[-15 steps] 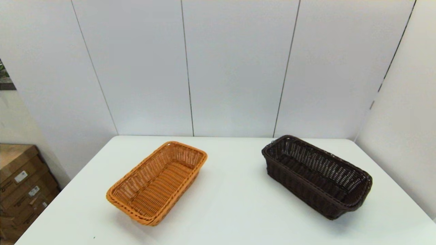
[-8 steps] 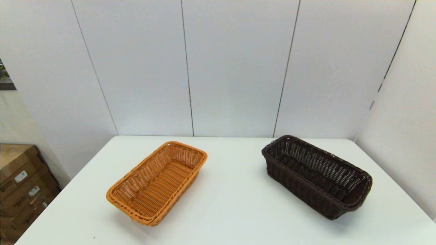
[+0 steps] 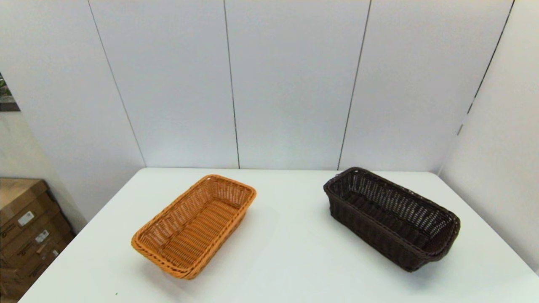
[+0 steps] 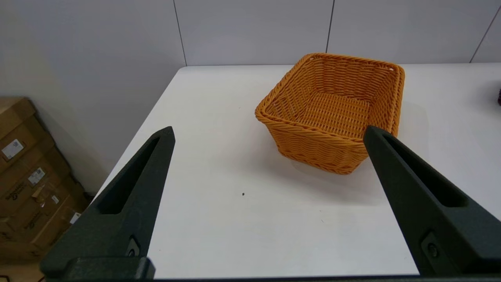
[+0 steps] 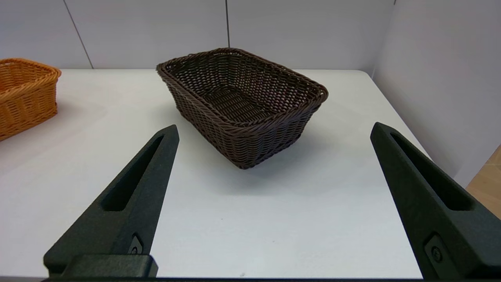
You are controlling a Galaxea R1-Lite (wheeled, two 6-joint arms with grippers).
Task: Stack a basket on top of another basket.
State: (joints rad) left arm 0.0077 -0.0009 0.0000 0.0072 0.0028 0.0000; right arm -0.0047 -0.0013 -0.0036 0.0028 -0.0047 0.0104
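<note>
The dark brown basket (image 3: 391, 216) sits empty on the right half of the white table (image 3: 290, 252); the right wrist view shows this dark basket (image 5: 242, 103) beyond my right gripper (image 5: 274, 131), which is open and empty, well short of it. The orange basket (image 3: 196, 225) rests empty on the left half. In the left wrist view the orange basket (image 4: 332, 111) lies ahead of my open, empty left gripper (image 4: 270, 131), whose right finger (image 4: 415, 188) overlaps the basket's near corner in the picture. Neither arm shows in the head view.
Stacked cardboard boxes (image 3: 25, 235) stand on the floor off the table's left edge. White wall panels (image 3: 290, 84) close the back and right sides. The orange basket's end (image 5: 23, 94) also shows in the right wrist view.
</note>
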